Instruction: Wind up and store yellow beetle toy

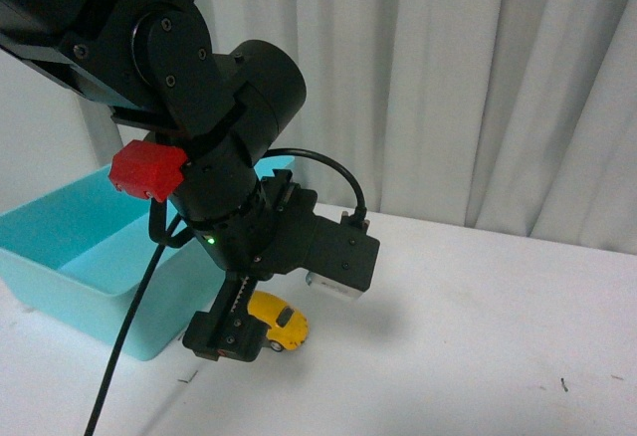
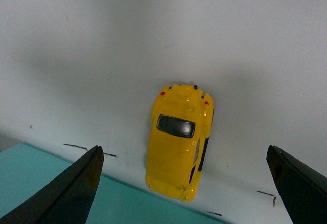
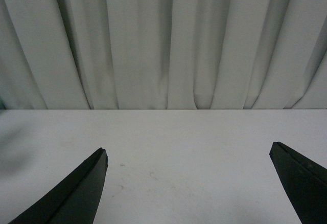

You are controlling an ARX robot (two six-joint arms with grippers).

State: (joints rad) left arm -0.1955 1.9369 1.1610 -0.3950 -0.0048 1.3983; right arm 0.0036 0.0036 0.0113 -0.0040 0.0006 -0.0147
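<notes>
Spread wide and gripping nothing, the left claw (image 2: pixel 184 150) hung over the yellow beetle toy (image 1: pixel 282 323), which sat on the white bench (image 1: pixel 478 336) just beside the teal bin (image 1: pixel 60 257). An off-centre squeeze on that glossy shell could send the toy rolling away.

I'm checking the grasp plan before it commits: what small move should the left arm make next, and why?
Probably lower the left gripper straight down around the yellow beetle toy. Its jaws stand wide open with the toy centred between them and untouched on the white table. The toy's sides face the jaws, so a short descent should set up a clean side grip.
</notes>
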